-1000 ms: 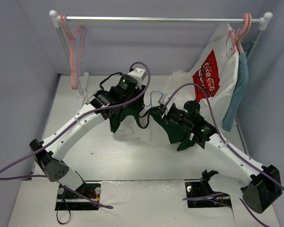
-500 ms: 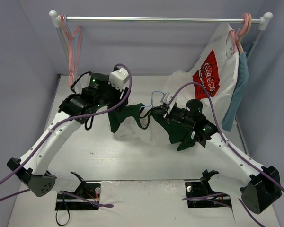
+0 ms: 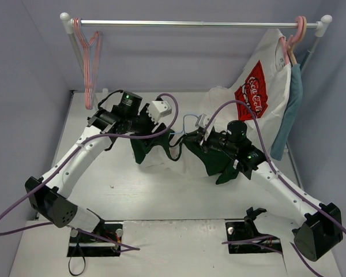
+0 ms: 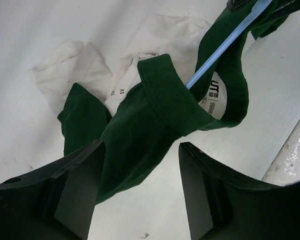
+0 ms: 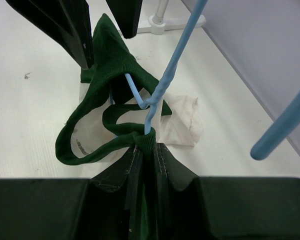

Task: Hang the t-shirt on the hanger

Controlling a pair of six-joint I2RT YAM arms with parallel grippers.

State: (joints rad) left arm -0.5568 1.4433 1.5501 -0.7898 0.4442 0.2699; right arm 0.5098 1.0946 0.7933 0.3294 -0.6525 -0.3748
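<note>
Over the tabletop (image 3: 132, 190), seen from the top camera, the two arms meet in the middle. The t-shirt (image 3: 143, 149) is bunched and partly lifted between them. One end drapes under the left claw (image 3: 159, 130), and the other hangs below the right claw (image 3: 190, 139). The hanger (image 3: 190, 120) shows only as a pale blue loop between the claws. The t-shirt's white body hangs rumpled underneath. A logo shirt (image 3: 255, 86) hangs from the rail (image 3: 196, 23) at the back, apart from the work.

From the left wrist, the left claw (image 4: 142, 192) is spread wide and clamps nothing. The t-shirt (image 4: 140, 125) lies just beyond its fingers, collar ribbing uppermost, and the hanger (image 4: 226, 42) wire runs into the neck opening. I judge the claw is lined up on the shoulder so it can take the cloth and draw it over the wire.

From the right wrist, the right claw (image 5: 145, 150) is pinched tight on the collar band of the t-shirt (image 5: 110, 55). The hanger (image 5: 173, 60) wire comes down to that same spot, but I cannot tell whether it is caught in the pinch too. Holding the collar up makes the neck stand open as a loop around the wire, which is probably why it is gripped there. The shoulders are not yet over the wire.
</note>
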